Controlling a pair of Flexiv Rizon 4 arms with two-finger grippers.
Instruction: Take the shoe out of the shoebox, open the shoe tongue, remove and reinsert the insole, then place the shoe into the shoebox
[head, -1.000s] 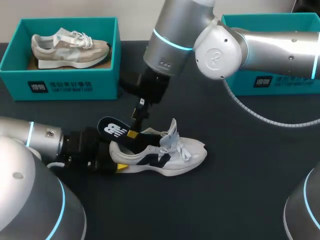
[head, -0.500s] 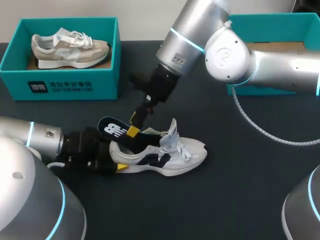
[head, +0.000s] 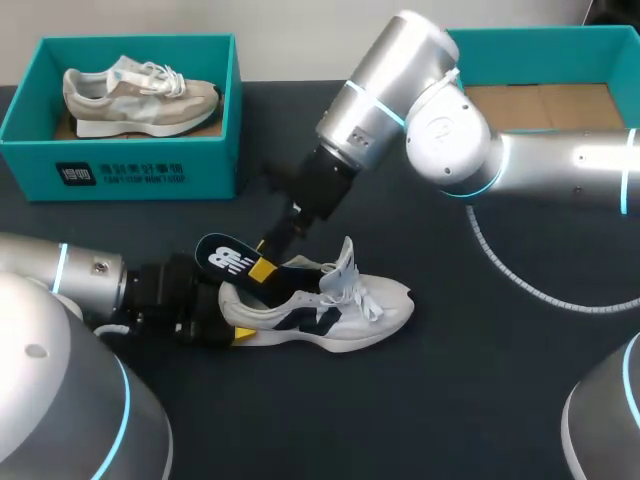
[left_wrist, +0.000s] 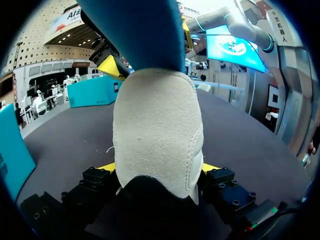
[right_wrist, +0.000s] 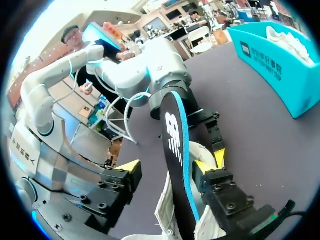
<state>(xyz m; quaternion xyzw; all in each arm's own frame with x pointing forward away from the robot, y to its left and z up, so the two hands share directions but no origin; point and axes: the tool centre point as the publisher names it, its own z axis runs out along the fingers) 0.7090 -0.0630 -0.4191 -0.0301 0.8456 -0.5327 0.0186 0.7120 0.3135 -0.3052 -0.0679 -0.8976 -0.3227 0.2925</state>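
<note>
Our left gripper clamps the heel of the white shoe, lying in the middle of the surface. Our right arm has swung rightward, yet its gripper, fingers apart, still straddles the insole jutting from the heel. Reinsertion looks unfinished.

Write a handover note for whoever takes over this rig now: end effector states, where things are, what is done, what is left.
Left end effector: shut on the heel of the white shoe, which lies on the table.
Right end effector: open, insole between its fingers.
Insole: toe end inside the shoe, heel end sticking out.
Done: shoe out of box, tongue raised.
To do: unclear whether the insole is going out or back in; finish that, then put the shoe into the empty shoebox.
</note>
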